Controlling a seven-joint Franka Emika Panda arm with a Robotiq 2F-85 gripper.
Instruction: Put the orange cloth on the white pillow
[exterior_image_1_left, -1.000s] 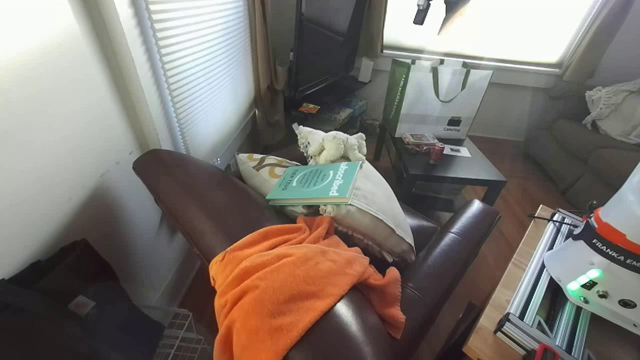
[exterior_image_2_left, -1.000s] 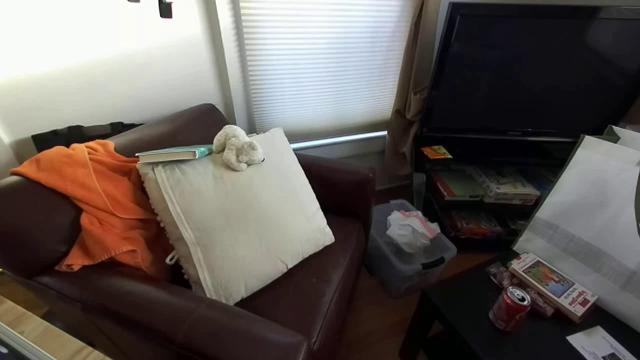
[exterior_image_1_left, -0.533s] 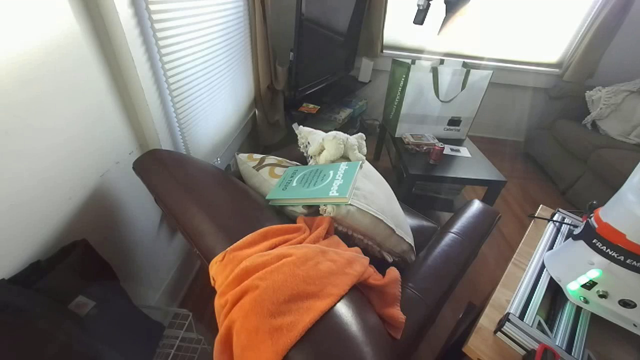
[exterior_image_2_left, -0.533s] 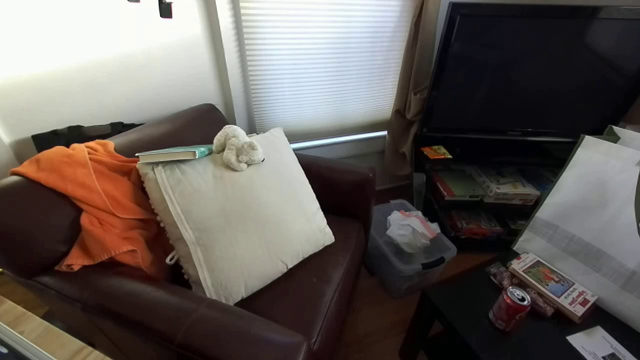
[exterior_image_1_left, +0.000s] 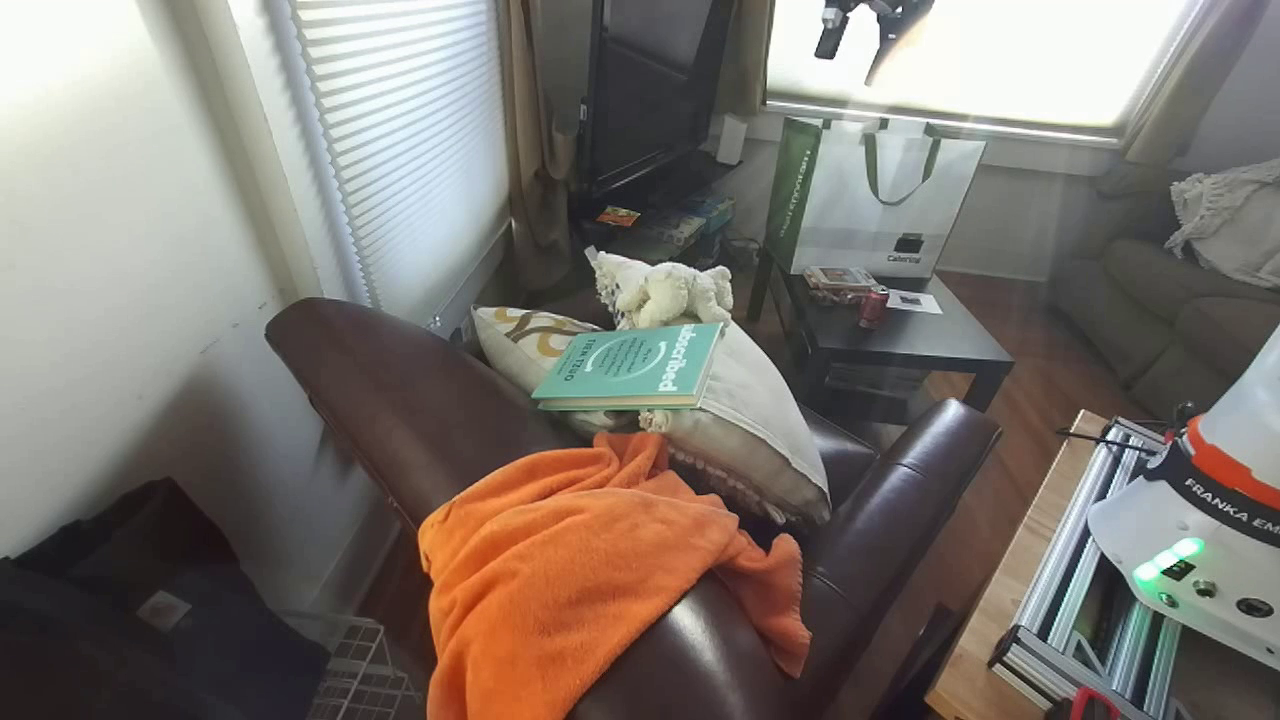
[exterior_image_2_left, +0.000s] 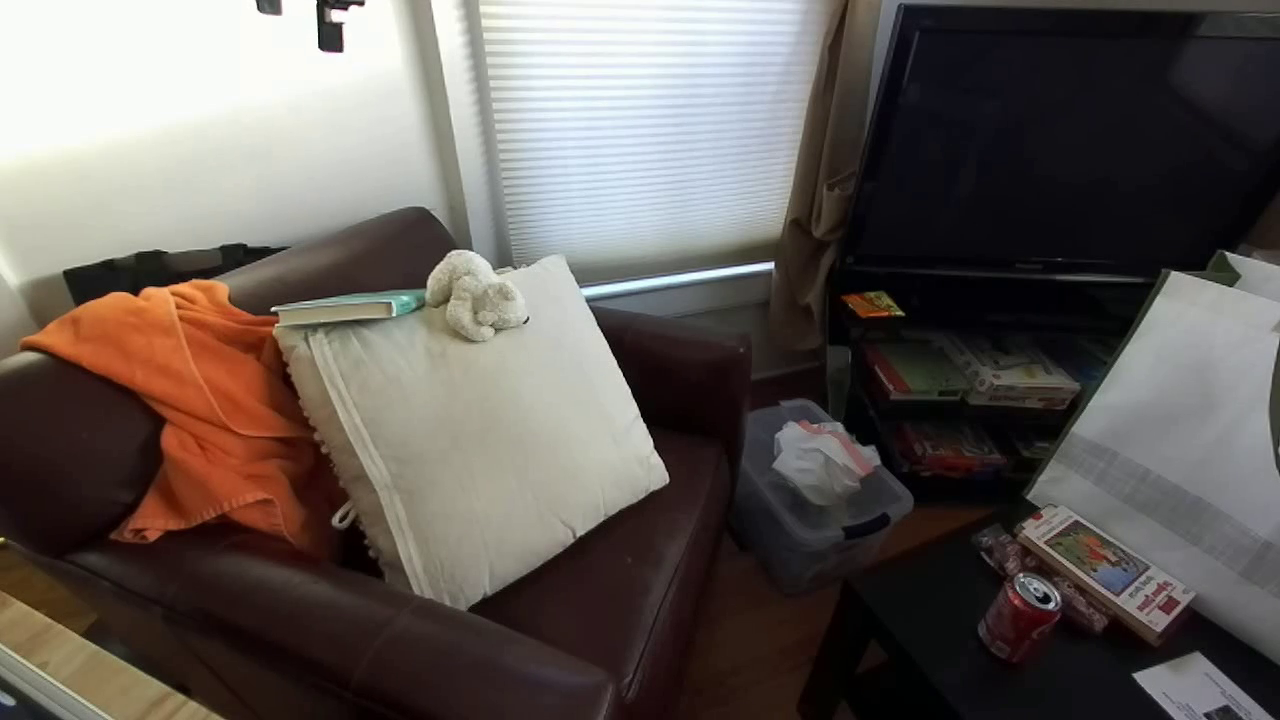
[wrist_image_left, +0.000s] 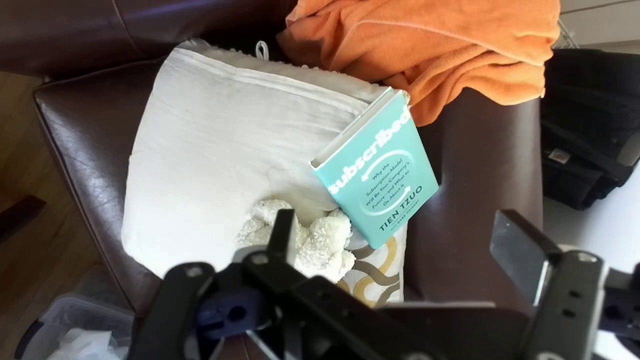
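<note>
The orange cloth lies draped over the brown armchair's back and side, bunched beside the pillow; it also shows in an exterior view and at the top of the wrist view. The white pillow leans tilted on the seat and also shows in the wrist view. My gripper is open with nothing between its fingers, high above the chair. Only its fingertips show at the top edge of both exterior views. It is apart from cloth and pillow.
A teal book and a white plush toy rest on the pillow's upper edge. A patterned pillow is behind. The armchair's arm borders the seat. A black table holds a paper bag and a can.
My gripper has moved slightly down in both exterior views, with more of its fingers showing. The cloth, pillow, book and toy have not moved.
</note>
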